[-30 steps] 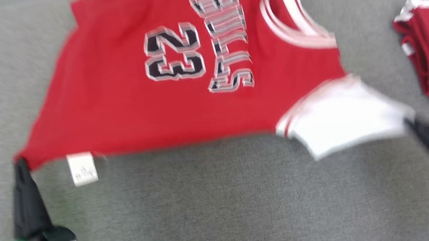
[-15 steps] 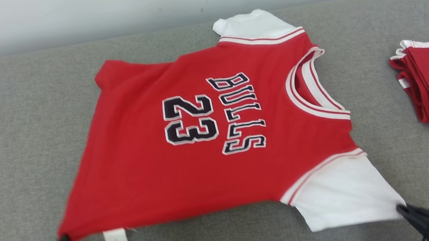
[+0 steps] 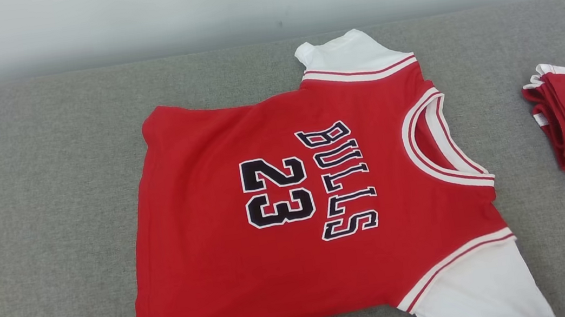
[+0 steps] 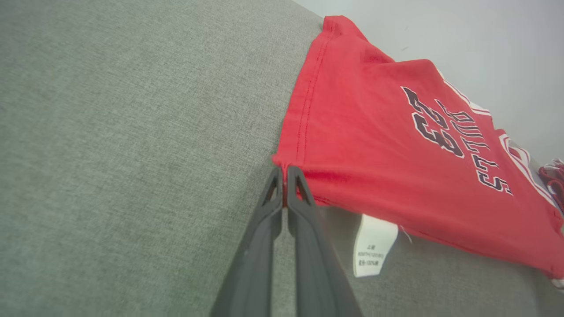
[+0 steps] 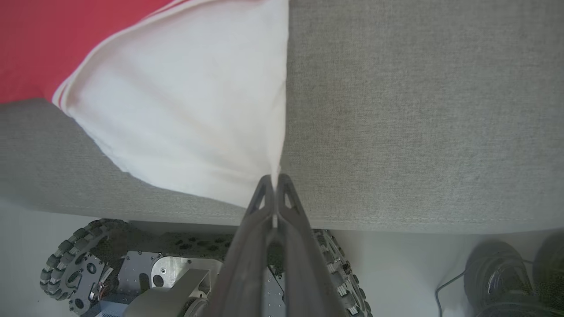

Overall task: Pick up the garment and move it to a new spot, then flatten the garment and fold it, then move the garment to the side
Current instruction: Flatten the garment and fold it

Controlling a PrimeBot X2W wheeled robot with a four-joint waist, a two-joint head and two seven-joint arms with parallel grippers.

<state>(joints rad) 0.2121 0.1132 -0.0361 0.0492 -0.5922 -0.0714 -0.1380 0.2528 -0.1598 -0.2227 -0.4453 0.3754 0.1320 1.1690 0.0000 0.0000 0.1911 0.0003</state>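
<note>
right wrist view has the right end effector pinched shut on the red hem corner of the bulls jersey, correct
Not quite. The right end effector is pinched shut, but on the tip of the white sleeve of the Bulls jersey, not the red hem corner; the right wrist view shows it. The red hem corner is in the left end effector.

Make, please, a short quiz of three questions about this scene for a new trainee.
1. True or false: the left jaws are shut on a hem corner of the red jersey.
2. The right jaws pinch: A the collar, B the white sleeve, C the care label?
3. Fill in: the number on the jersey is ___.
Key: 1 true; 2 B; 3 23.
</note>
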